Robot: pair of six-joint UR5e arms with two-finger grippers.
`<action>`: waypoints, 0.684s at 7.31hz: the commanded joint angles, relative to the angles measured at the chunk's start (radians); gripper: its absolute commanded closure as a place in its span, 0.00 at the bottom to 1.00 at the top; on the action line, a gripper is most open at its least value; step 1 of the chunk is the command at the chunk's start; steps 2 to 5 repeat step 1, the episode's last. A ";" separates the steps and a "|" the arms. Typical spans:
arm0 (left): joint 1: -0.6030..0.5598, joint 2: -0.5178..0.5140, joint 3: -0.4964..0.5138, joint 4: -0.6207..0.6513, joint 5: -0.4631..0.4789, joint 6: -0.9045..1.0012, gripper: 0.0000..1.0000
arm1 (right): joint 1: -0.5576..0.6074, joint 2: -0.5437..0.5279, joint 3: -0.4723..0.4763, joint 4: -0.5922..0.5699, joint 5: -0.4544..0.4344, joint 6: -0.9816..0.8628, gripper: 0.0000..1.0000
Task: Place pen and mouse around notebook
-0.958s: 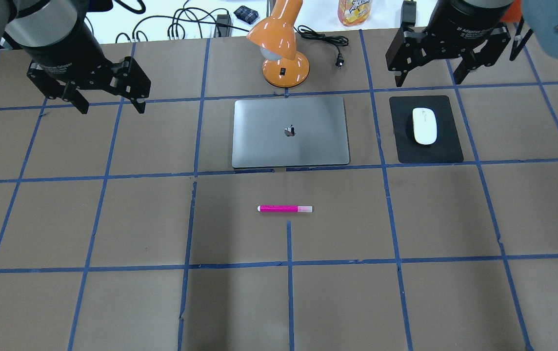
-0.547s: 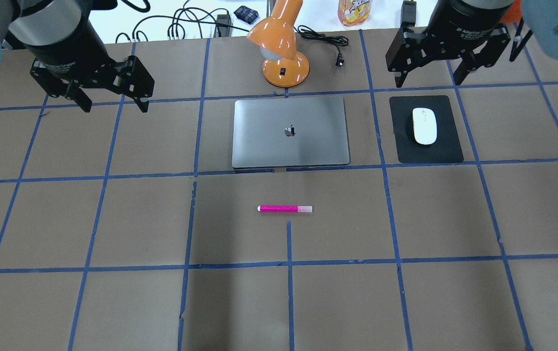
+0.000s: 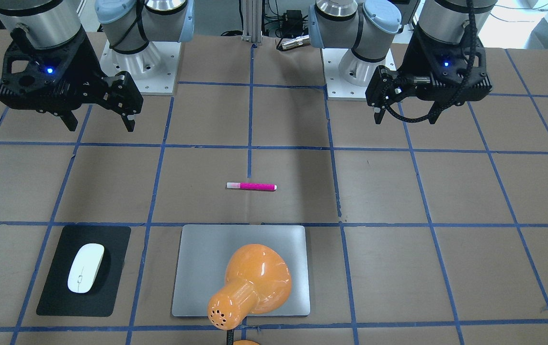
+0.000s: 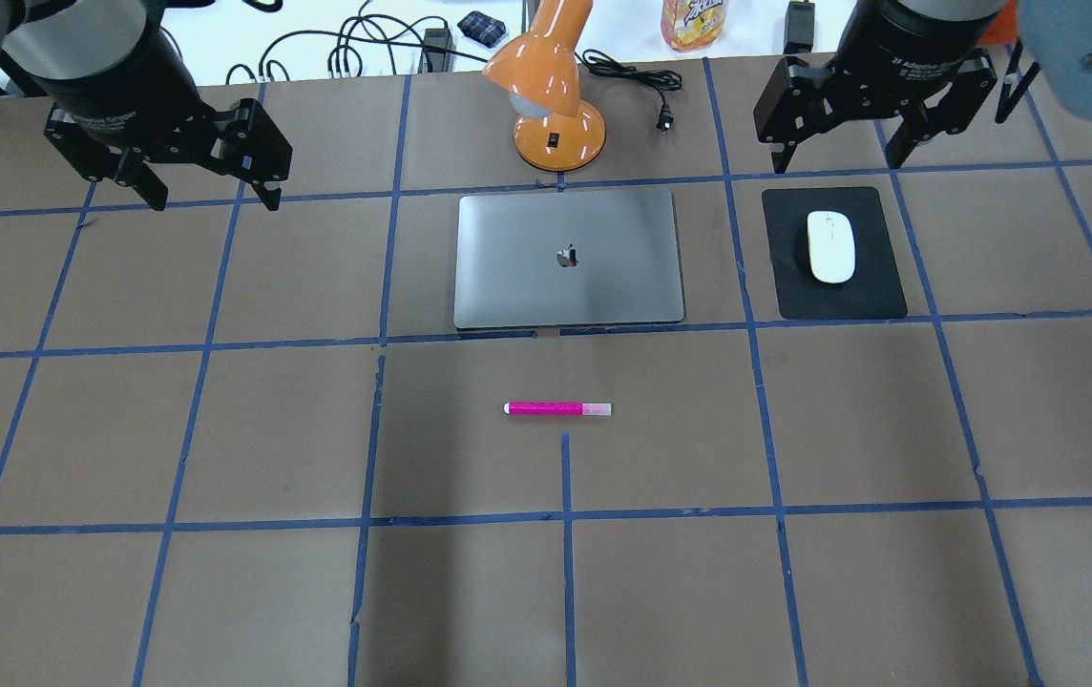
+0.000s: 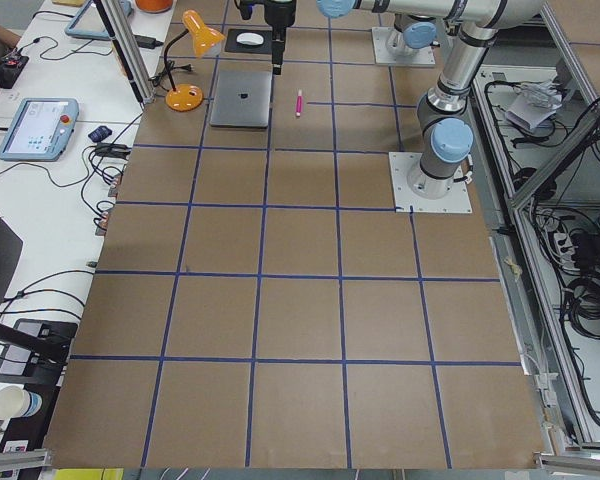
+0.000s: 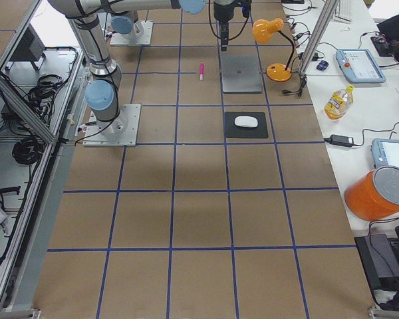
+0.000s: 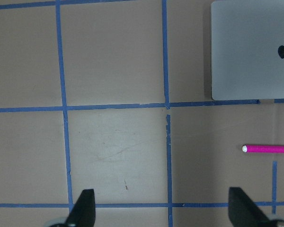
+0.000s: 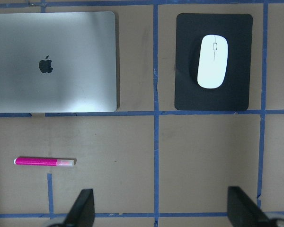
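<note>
The silver notebook lies closed at the table's far centre. Nearer than it, apart from it, the magenta pen lies flat with its pale cap to the right. The white mouse rests on a black mat right of the notebook. My left gripper hangs open and empty above the table, far left of the notebook. My right gripper hangs open and empty high above the table, nearer than the mouse. The right wrist view shows the mouse, notebook and pen. The left wrist view shows the pen at its right edge.
An orange desk lamp stands just behind the notebook, its plug cord beside it. The black mat holds the mouse. Cables and a bottle lie past the far edge. Blue tape lines grid the brown table.
My left gripper has barely moved. The right gripper, pen, mouse and notebook have stayed put.
</note>
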 commanded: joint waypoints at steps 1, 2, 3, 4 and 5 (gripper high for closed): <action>0.000 -0.006 0.002 -0.001 -0.004 0.000 0.00 | 0.000 0.000 0.000 -0.001 0.001 0.000 0.00; 0.000 -0.006 0.002 -0.001 -0.004 0.000 0.00 | 0.000 0.000 0.000 -0.001 0.001 0.000 0.00; 0.000 -0.006 0.002 -0.001 -0.004 0.000 0.00 | 0.000 0.000 0.000 -0.001 0.001 0.000 0.00; 0.000 -0.006 0.002 -0.001 -0.004 0.000 0.00 | 0.000 0.000 0.000 -0.001 0.001 0.000 0.00; 0.000 -0.006 0.002 -0.001 -0.004 0.000 0.00 | 0.000 0.000 0.000 -0.001 0.001 0.000 0.00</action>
